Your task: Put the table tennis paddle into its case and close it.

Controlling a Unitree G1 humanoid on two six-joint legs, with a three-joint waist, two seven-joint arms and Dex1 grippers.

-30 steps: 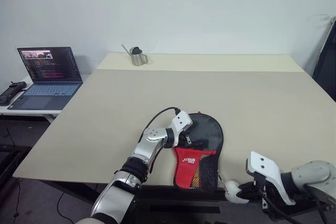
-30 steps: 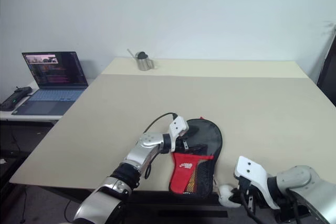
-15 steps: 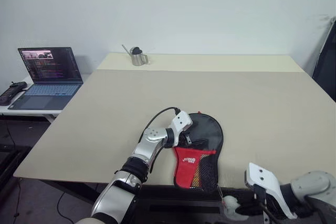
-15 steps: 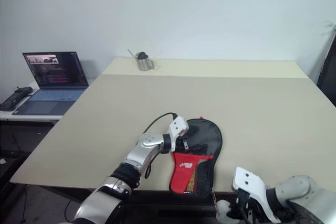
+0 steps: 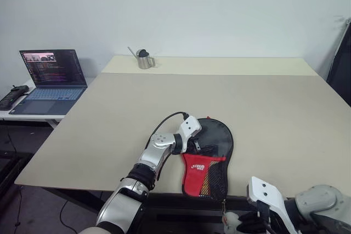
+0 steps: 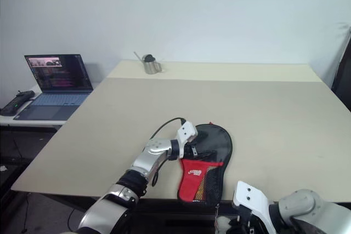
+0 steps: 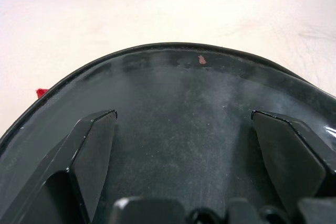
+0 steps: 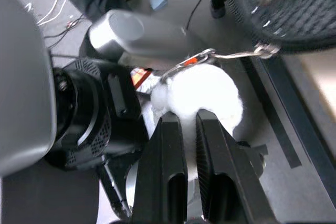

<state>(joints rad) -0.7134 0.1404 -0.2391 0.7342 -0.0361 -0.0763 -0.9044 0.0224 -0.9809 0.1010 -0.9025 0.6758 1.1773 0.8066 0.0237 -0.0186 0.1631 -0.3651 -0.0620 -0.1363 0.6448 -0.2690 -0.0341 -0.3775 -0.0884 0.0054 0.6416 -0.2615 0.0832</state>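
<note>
The case (image 5: 213, 147), a black fabric pouch with a red lower part and a mesh pocket (image 8: 294, 9), lies flat at the table's front edge. My left gripper (image 5: 198, 146) rests open on its round black top, both fingers (image 7: 92, 148) on top of the fabric (image 7: 178, 98). Below the table edge, my right gripper (image 8: 186, 118) is shut on the white fluffy ball (image 8: 210, 85), which hangs by a small chain (image 8: 231, 54) from the case's zipper. The ball (image 5: 230, 220) also shows under the case's lower end. The table tennis paddle is hidden.
The beige table (image 5: 230, 91) stretches wide beyond the case. A small metal watering can (image 5: 143, 58) stands at its far left. An open laptop (image 5: 52, 75) and a black device (image 5: 12, 96) sit on a side table to the left.
My right gripper has moved left and lower under the table's front edge, taking the white ball with it. The left gripper and the case have stayed put.
</note>
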